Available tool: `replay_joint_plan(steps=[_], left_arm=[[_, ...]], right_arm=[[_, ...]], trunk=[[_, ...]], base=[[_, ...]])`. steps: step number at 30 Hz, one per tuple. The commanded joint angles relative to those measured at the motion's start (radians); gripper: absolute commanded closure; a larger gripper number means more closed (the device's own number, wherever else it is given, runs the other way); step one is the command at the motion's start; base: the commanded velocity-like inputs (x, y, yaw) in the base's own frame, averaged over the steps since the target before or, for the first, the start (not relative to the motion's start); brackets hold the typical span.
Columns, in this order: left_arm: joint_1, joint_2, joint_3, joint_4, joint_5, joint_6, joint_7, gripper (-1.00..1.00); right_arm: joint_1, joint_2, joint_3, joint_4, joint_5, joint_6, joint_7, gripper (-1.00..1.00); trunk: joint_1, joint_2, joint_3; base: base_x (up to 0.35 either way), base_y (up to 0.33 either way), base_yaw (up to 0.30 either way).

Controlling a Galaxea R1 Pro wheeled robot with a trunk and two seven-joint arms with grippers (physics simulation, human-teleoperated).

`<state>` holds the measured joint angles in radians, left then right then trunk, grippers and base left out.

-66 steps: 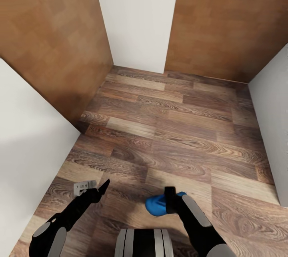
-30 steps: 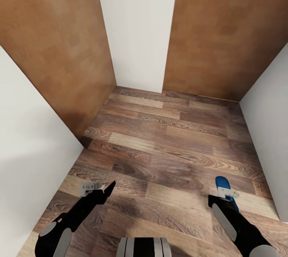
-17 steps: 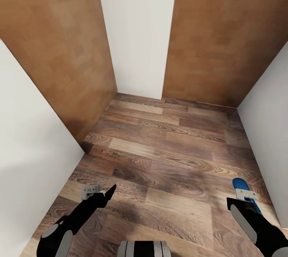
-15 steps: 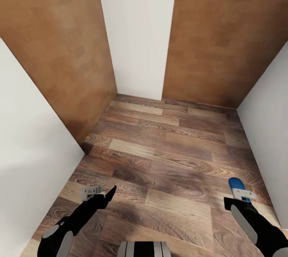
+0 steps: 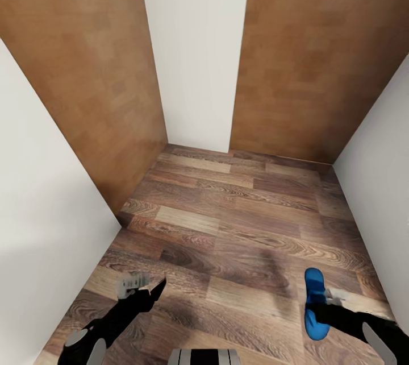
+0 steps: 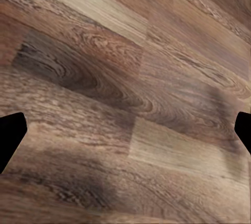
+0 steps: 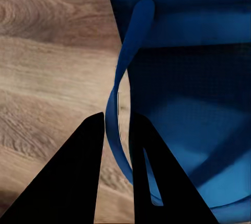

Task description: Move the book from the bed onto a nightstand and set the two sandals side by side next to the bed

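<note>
The right gripper (image 7: pixel 116 130) has its two black fingers pinched on the thin curved strap of a smooth bright blue sandal (image 5: pixel 314 302), which hangs well above the floor (image 5: pixel 238 223) near the right-hand white wall (image 5: pixel 378 166). The left gripper (image 6: pixel 125 130) is spread wide with nothing between its fingertips, over brown wood-grain planks. Ahead, two tan wooden doors (image 5: pixel 307 58) flank a white wall strip.

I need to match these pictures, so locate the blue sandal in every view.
Head view: the blue sandal sits at lower right, at the right gripper.
Right wrist view: the sandal's strap runs between the closed fingers.
Left wrist view: none to point to.
Shared landmark: wood plank floor.
</note>
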<state>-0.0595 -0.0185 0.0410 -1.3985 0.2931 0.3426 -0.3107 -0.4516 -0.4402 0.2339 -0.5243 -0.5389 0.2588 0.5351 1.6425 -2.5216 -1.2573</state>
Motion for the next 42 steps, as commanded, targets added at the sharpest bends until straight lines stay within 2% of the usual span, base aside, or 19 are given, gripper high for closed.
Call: replay_joint_plan(steps=[1, 2, 3, 6, 8, 10, 14, 22, 42], left_arm=[[0.0, -0.001, 0.003, 0.009, 0.01, 0.01, -0.005, -1.0], [0.001, 0.0, 0.003, 0.04, 0.009, 0.008, -0.006, -1.0], [0.001, 0.0, 0.003, 0.067, 0.009, 0.004, -0.007, -1.0], [0.001, 0.0, 0.004, 0.142, 0.008, -0.034, -0.008, -1.0], [0.001, 0.0, 0.005, 0.176, 0.008, -0.076, -0.008, -1.0], [0.001, 0.0, 0.005, 0.192, 0.008, -0.103, -0.008, -1.0], [0.001, 0.0, 0.004, 0.201, 0.008, -0.114, -0.008, -1.0], [0.001, 0.0, 0.005, 0.202, 0.009, -0.116, -0.008, -1.0], [0.001, 0.0, 0.007, 0.204, 0.009, -0.117, -0.008, -1.0]], right_arm=[[-0.001, -0.001, 0.004, 0.025, -0.016, -0.021, 0.028, 1.0], [-0.001, -0.001, 0.004, 0.089, -0.016, -0.082, 0.099, 1.0], [-0.001, -0.001, 0.004, 0.124, -0.016, -0.108, 0.141, 1.0], [-0.001, -0.001, 0.004, 0.186, -0.014, -0.141, 0.202, 1.0], [-0.001, 0.0, 0.004, 0.209, -0.013, -0.153, 0.218, 1.0], [-0.001, 0.003, 0.004, 0.221, -0.012, -0.181, 0.225, 1.0], [-0.001, 0.004, 0.004, 0.23, -0.012, -0.238, 0.23, 1.0], [-0.001, 0.005, 0.004, 0.29, -0.013, -0.245, 0.228, 1.0], [-0.001, 0.009, 0.004, 0.298, -0.012, -0.245, 0.224, 1.0]], trunk=[[-0.001, 0.0, 0.003], [-0.001, 0.0, 0.007], [-0.002, 0.0, 0.011], [-0.003, 0.001, 0.023], [-0.004, 0.002, 0.03], [-0.005, 0.002, 0.038], [-0.006, 0.003, 0.054], [-0.01, 0.005, 0.085], [-0.019, 0.01, 0.162]], base=[[0.0, 0.0, 0.0], [0.0, 0.0, 0.0], [0.0, 0.0, 0.0], [0.0, 0.0, 0.0], [0.0, 0.0, 0.0], [0.0, 0.0, 0.0], [0.0, 0.0, 0.0], [0.0, 0.0, 0.0], [0.0, 0.0, 0.0]])
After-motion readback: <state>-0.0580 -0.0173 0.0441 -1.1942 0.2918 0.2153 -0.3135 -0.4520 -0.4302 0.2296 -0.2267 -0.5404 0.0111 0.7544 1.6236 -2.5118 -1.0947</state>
